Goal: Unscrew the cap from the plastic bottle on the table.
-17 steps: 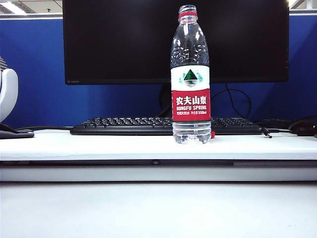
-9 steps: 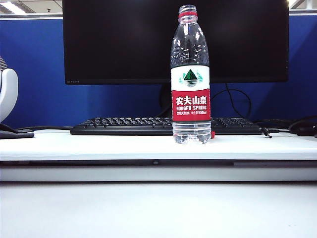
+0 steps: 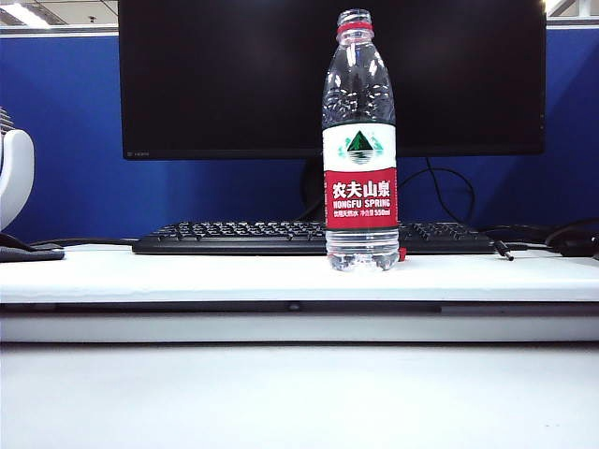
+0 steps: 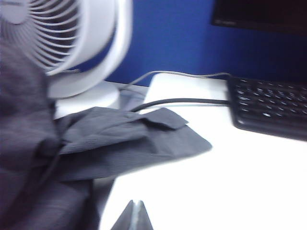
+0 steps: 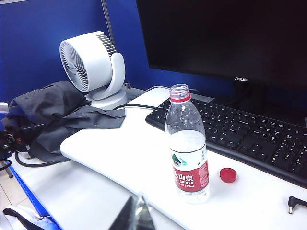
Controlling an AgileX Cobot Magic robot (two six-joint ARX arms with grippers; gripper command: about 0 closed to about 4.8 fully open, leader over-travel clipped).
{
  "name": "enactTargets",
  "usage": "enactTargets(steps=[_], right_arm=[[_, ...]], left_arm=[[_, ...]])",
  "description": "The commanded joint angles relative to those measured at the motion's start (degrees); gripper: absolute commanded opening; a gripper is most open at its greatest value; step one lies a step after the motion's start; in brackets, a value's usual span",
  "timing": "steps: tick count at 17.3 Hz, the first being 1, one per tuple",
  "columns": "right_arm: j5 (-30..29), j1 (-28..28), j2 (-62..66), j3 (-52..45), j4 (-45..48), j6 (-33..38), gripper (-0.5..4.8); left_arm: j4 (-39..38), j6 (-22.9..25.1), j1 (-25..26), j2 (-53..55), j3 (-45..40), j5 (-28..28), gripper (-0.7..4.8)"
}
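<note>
With the cap (image 5: 228, 175) off beside the bottle (image 5: 187, 143) on the worktop (image 5: 144, 158), my left gripper (image 4: 135, 216) and right gripper (image 5: 136, 214) hang clenched, empty.

Deep blue partition wall (image 3: 75, 140) behind everything. Wide black flat monitor (image 3: 234, 75) against it, black keyboard (image 3: 234, 237) beneath the screen. White round desk fan (image 5: 93, 64) off to one side, crumpled dark grey cloth (image 5: 57, 115) at its foot, grey cable (image 4: 182, 74) alongside. Fluorescent ceiling light (image 3: 23, 14) above the partition.
</note>
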Motion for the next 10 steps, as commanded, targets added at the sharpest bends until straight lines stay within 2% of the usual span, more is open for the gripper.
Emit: enactTargets(steps=[1,10], right_arm=[[0.0,0.0,0.0,0.2,1.0,0.0,-0.06],[0.0,0.0,0.0,0.2,1.0,0.0,-0.06]], left_arm=[[0.4,3.7,0.0,-0.1,0.0,4.1,-0.02],[0.5,4.2,0.0,-0.1,0.0,4.3,-0.02]])
